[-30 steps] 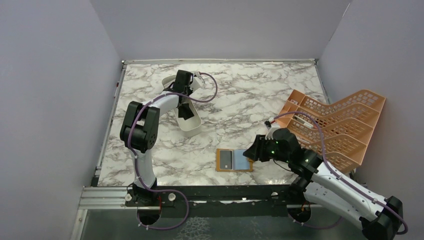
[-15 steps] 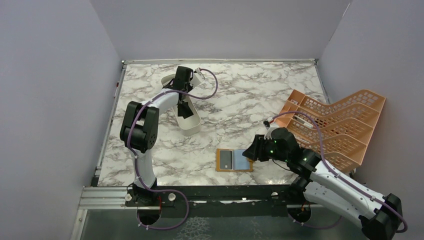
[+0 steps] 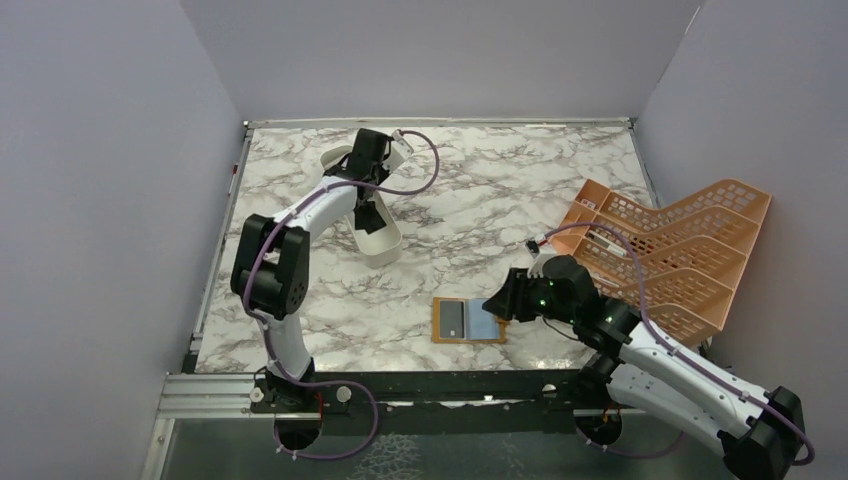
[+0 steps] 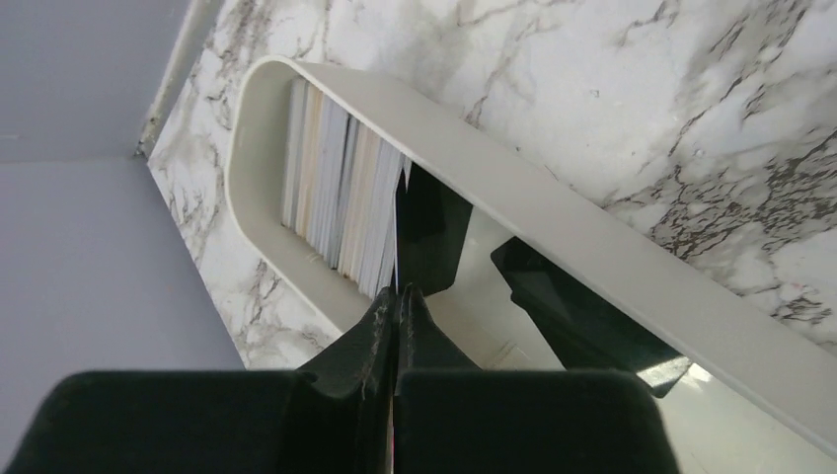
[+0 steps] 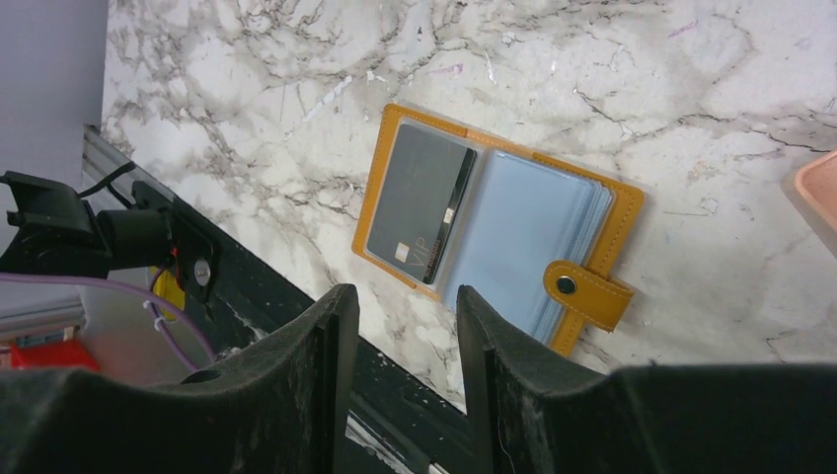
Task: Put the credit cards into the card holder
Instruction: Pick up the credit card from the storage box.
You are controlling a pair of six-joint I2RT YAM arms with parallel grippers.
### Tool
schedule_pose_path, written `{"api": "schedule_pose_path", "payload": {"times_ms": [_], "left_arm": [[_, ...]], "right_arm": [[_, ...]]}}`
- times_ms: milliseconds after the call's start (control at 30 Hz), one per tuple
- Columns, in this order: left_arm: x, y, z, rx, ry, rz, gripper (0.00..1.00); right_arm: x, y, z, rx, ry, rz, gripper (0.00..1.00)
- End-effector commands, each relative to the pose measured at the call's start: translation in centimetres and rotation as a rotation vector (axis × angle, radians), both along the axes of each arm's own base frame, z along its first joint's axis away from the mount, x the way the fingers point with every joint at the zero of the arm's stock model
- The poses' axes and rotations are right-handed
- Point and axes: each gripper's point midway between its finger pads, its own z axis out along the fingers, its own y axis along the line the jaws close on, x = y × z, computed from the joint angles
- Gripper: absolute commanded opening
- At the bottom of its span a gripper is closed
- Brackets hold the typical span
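- Pinching, seemingly, black card [image 4: 429, 232] in white tray [image 4: 592, 257] with closed left gripper [image 4: 395, 301], to lift out;
- Hovering part-open, empty right gripper [image 5: 400, 326] by card holder [image 5: 533, 237], probably to steady it.

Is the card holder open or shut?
Open: card holder lies spread flat, both inner panels facing up, black card in one sleeve, strap unsnapped.

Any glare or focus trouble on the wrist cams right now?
Left wrist: glare patch inside the white tray; left pincer a dark, soft blur up close; stacked cards sharp. Right wrist: wallet and black card crisp, print readable; right pincer soft along the bottom. Top: even light, faint shadows.
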Motion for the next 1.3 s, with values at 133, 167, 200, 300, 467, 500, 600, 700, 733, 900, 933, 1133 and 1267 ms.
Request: {"api": "schedule_pose_path", "payload": {"times_ms": [133,167,200,300,467,500,600,700,733,900,933,1133,1267], "left_arm": [[-2.5,-2.4,8.0,-0.266,-0.129,0.120,0.00],[-2.9,-2.8,9.1,-0.314,-0.140,0.126,0.00],[-3.4,-3.3,9.8,-0.366,-0.140,0.115,0.00],[-5.6,-7.2,11.4,-0.589,-0.079,-0.001,0.00],[-9.7,-11.9,13.4,-0.906,0.025,-0.088,0.00],[-10.5,-12.5,13.8,-0.968,0.050,-0.085,0.00],[-12.7,-14.4,14.3,-1.140,0.178,-0.061,0.00],[-15.4,-16.3,13.9,-1.260,0.346,-0.075,0.00],[-16.3,-16.7,13.7,-1.290,0.395,-0.077,0.00],[-19.3,-17.4,12.3,-1.413,0.493,-0.024,0.00],[-19.8,-17.5,12.2,-1.435,0.491,-0.014,0.00],[-24.0,-18.8,8.7,-1.549,0.602,0.072,0.00],[-26.5,-19.8,6.1,-1.574,0.654,0.121,0.00]], "right_arm": [[-0.5,0.7,-0.4,0.045,0.028,0.013,0.46],[-0.6,0.6,-0.5,0.042,0.034,0.008,0.46],[-0.6,0.4,-0.5,0.042,0.040,-0.002,0.46],[-0.5,-0.3,-0.9,0.028,0.063,-0.058,0.46],[-0.5,-1.2,-1.8,0.000,0.106,-0.126,0.46],[-0.4,-1.3,-1.9,-0.005,0.110,-0.131,0.46],[-0.3,-2.1,-2.6,-0.056,0.127,-0.166,0.46],[-0.1,-3.3,-3.3,-0.123,0.137,-0.216,0.46],[0.0,-3.6,-3.5,-0.138,0.140,-0.224,0.46],[-0.1,-4.4,-4.4,-0.187,0.155,-0.244,0.46],[-0.1,-4.5,-4.6,-0.198,0.160,-0.250,0.46],[-0.1,-4.4,-5.9,-0.213,0.178,-0.246,0.43],[0.2,-3.5,-6.0,-0.191,0.171,-0.218,0.42]]}}
